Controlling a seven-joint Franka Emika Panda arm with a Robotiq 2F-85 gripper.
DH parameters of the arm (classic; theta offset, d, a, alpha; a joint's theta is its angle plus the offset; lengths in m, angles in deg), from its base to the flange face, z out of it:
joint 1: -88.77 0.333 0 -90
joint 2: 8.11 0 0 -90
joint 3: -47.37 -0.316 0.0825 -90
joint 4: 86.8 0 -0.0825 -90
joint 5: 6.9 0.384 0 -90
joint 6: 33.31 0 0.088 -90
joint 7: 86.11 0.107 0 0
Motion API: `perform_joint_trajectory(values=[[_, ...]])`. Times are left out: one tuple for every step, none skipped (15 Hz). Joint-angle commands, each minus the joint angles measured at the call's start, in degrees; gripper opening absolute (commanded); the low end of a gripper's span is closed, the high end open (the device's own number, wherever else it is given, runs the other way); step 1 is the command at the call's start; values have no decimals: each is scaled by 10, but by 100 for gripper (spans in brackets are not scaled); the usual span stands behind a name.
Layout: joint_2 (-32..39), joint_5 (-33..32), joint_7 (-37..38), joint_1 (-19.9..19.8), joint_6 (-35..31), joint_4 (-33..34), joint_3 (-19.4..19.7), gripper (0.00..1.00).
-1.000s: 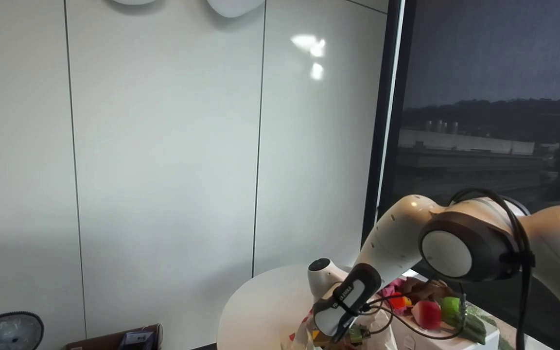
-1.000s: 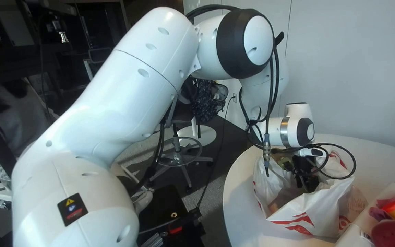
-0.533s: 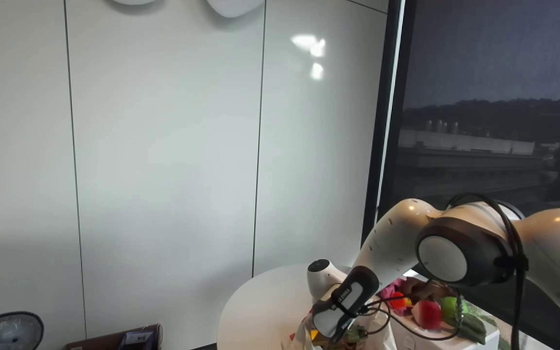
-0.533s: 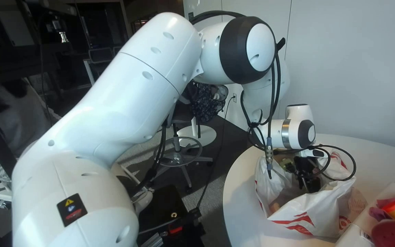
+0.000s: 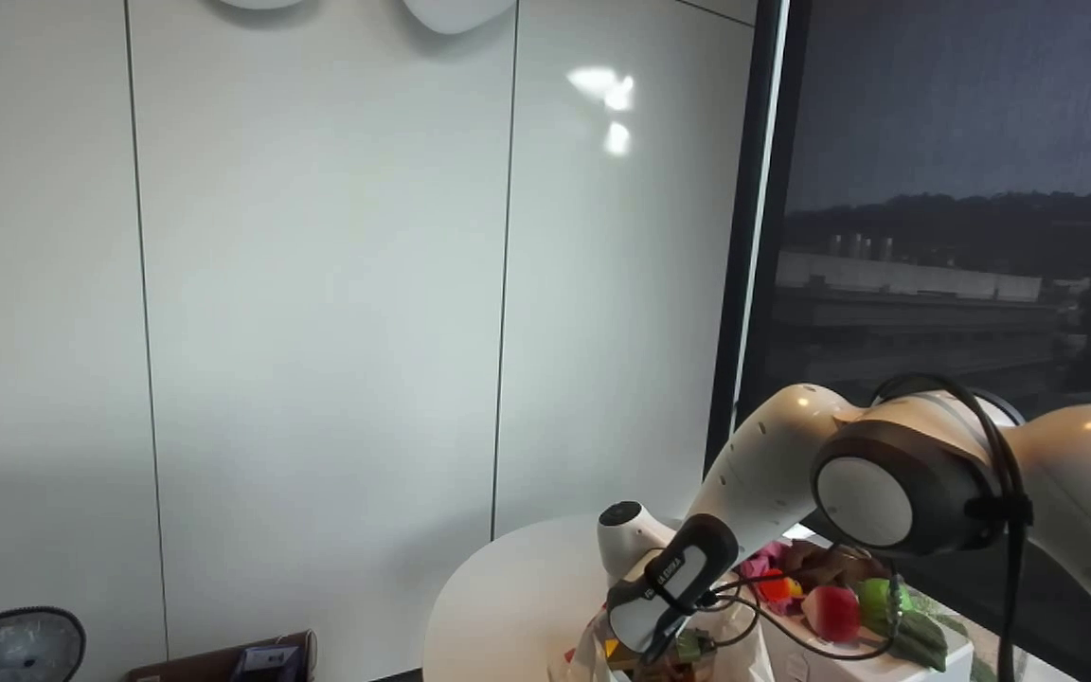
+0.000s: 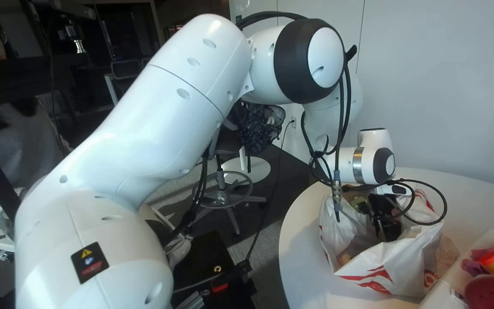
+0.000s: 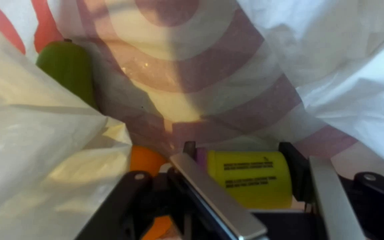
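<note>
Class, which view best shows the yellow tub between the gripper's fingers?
Wrist view: the yellow tub shows close up, its print visible. In both exterior views, I cannot surely make it out in the bag.

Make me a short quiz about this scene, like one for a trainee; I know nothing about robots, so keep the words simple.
1. Multiple choice: inside the shopping bag, what does the gripper have between its fingers?
A) a wooden spoon
B) a yellow tub
C) a blue cup
2. Fill in: the lettering on the tub is ____.
3. True or false: the bag is tied shut.

Key:
1. B
2. black
3. False: it stands open on the white table.
</note>
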Motion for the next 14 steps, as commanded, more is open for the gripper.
perform_joint_trajectory(values=[[-75, 32, -47, -18, 83, -38, -30, 38], [-98, 46, -68, -26, 129, -44, -42, 38], [-117, 64, -92, -37, 176, -45, -59, 38], [-135, 79, -108, -43, 222, -43, -70, 38], [-153, 95, -118, -40, 273, -41, -71, 38], [-167, 106, -122, -47, 326, -32, -82, 38], [-185, 123, -128, -44, 372, -28, -80, 38], [-200, 125, -121, -54, 409, -22, -91, 38], [-215, 122, -103, -51, 436, -20, -87, 38], [-233, 121, -92, -56, 453, -22, -84, 38], [-247, 113, -74, -58, 461, -25, -79, 38], [-266, 102, -49, -61, 459, -34, -72, 38], [-281, 93, -27, -65, 454, -41, -67, 38], [-303, 89, -8, -75, 443, -55, -62, 38]])
